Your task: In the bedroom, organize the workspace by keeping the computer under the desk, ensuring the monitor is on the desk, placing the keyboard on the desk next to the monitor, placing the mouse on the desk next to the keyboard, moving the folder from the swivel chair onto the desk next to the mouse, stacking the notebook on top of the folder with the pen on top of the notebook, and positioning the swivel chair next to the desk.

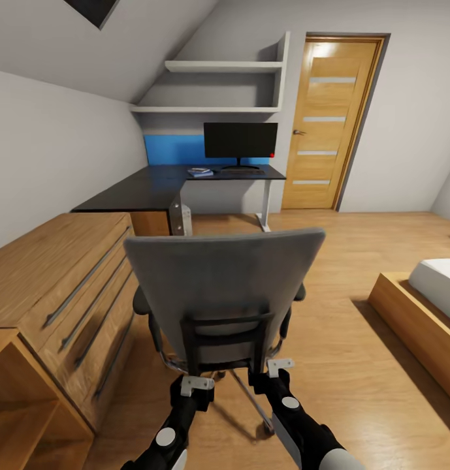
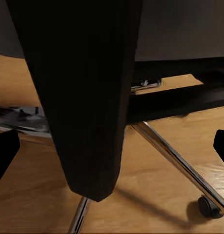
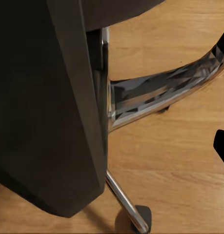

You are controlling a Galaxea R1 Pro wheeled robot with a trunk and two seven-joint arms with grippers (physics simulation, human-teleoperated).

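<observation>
With both arms reaching low behind the swivel chair (image 1: 225,294), you are working the last clause of the task: bringing the chair up to the desk (image 1: 153,186). Left gripper (image 1: 197,385) and right gripper (image 1: 277,367) sit at the black frame under the grey backrest, one at each side of it. Left wrist view: a black upright of the chair frame stands between the fingers, with dark finger tips (image 2: 4,153) spread to either side of it, so the left jaws read as open around the bar, not yet pinched. Right wrist view: the same sort of black upright is close in front, and one dark fingertip (image 3: 221,146) shows at the edge; whether those jaws are open or closed I cannot tell. Ahead of the jaws, well apart beyond the chair, the desk carries the monitor (image 1: 240,140) and a small flat stack beside its stand; too small to name its parts. The computer (image 1: 179,219) stands under the desk corner. Judgement: next move calls for both jaws to clamp the frame evenly, then a straight, slow base push towards the desk, watching the wooden cabinet (image 1: 55,287) beside the left gripper for clearance.
</observation>
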